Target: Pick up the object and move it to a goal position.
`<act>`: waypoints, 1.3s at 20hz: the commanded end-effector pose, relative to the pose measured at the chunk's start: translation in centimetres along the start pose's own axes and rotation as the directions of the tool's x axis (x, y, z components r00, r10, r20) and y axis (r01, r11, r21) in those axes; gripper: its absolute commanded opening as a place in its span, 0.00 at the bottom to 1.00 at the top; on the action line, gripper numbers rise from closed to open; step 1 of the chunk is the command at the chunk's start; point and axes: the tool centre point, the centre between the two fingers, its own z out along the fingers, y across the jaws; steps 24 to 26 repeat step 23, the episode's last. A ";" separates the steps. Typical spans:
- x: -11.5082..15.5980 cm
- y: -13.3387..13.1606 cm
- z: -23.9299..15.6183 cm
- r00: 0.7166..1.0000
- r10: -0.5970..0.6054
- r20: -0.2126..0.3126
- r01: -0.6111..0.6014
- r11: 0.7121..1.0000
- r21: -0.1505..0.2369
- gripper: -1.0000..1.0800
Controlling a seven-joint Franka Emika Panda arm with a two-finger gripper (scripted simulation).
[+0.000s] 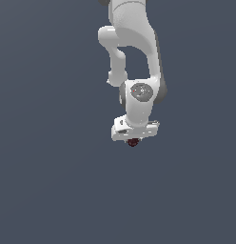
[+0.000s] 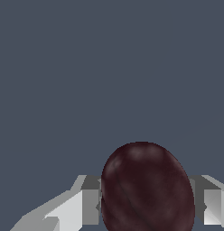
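1. The end effector (image 1: 133,138) is clenched on the object (image 1: 133,142). In the wrist view the dark red lump (image 2: 147,189) sits between the two grey fingers (image 2: 90,205), and both appear to touch its sides.
2. The fingers hold it at its widest part, probably so that the round body cannot slip out during the move.
3. The arm (image 1: 134,52) points straight down, which keeps the grip steady.
4. The counter (image 1: 44,190) is one flat grey surface. No edge or corner shows, so I cannot place the object against them.
5. I cannot tell if the object is lifted or rests on the counter.
6. No goal marker is visible. Part of the object is cut off in the wrist view, and in the exterior view the hand hides most of the object.
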 end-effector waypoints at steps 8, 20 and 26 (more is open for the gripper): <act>1.6 2.9 -8.3 1.000 0.000 -0.002 0.000 1.000 0.000 0.00; 2.6 4.2 -12.1 1.000 0.000 -0.002 0.000 1.000 0.000 0.00; 2.7 4.2 -11.9 1.000 0.000 -0.002 0.000 1.000 0.000 0.00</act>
